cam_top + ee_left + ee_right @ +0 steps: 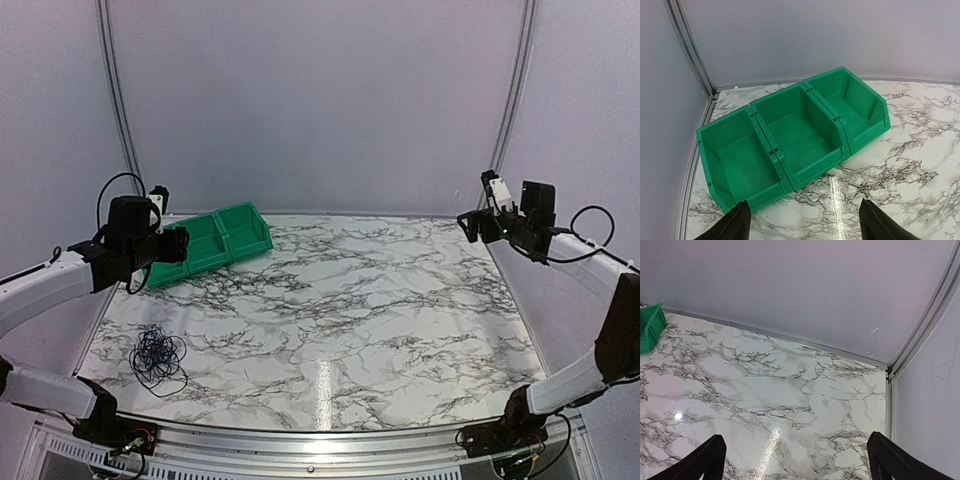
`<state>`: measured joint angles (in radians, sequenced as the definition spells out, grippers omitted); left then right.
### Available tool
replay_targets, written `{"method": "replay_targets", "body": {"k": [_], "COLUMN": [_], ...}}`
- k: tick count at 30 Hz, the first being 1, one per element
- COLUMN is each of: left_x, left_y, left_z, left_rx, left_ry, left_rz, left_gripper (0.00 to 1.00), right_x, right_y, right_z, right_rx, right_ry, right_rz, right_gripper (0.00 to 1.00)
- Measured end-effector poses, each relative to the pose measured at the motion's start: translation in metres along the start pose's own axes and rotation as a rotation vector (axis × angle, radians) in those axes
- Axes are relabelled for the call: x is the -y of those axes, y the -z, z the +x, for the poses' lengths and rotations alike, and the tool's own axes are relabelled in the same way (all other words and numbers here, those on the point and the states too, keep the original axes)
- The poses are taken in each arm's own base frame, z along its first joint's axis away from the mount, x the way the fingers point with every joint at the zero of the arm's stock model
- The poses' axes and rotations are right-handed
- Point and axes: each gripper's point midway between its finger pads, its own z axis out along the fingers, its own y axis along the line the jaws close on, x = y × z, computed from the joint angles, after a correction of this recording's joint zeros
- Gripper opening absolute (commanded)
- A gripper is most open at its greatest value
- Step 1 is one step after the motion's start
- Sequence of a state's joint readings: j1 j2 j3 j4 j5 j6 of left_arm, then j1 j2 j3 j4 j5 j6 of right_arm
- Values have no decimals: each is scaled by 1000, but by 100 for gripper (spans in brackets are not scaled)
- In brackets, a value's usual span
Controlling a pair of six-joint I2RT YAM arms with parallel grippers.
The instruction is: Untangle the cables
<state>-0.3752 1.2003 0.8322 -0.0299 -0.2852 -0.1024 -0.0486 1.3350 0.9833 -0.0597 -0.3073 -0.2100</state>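
Far left, your cables (158,355) lie in a loose tangle on the marble table (380,320), near its front-left edge, with nothing touching them. Your left gripper (805,227) hangs farther back, well apart from them, jaws spread wide and empty, facing three joined green bins (825,117) by the back-left corner. At far right, your right gripper (797,462) is raised over the table's back-right corner, jaws released and wide apart.

I log the cables (158,355) in one tangle on the table (400,320) near its front left corner, three bins (215,240) side by side well behind them by the far left corner, left gripper (802,223) raised just before the bins, right gripper (795,458) raised over the far right side.
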Motion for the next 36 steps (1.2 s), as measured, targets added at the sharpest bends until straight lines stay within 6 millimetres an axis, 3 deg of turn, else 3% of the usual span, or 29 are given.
{"method": "replay_targets", "body": {"k": [7, 10, 14, 20, 29, 36], "left_x": [-18, -23, -20, -9, -11, -19], "left_y": [6, 17, 31, 47, 74, 78], "left_z": [20, 29, 46, 93, 178, 211], "left_rx": [-86, -119, -170, -316, -537, -617], "left_ry": [106, 173, 244, 297, 338, 332], "left_rz": [-72, -99, -120, -150, -258, -342], "left_gripper": [73, 72, 72, 72, 72, 71], "right_x": [-5, -19, -53, -88, -104, -115], "right_y": [-8, -8, -10, -9, -4, 0], "right_z": [2, -3, -2, 2, 7, 10], "right_rx": [-23, -15, -20, -24, -18, -11], "right_ry": [0, 26, 73, 110, 134, 140], "right_rz": [-44, -111, -229, -357, -442, -502], "right_gripper": [99, 99, 98, 98, 98, 97]}}
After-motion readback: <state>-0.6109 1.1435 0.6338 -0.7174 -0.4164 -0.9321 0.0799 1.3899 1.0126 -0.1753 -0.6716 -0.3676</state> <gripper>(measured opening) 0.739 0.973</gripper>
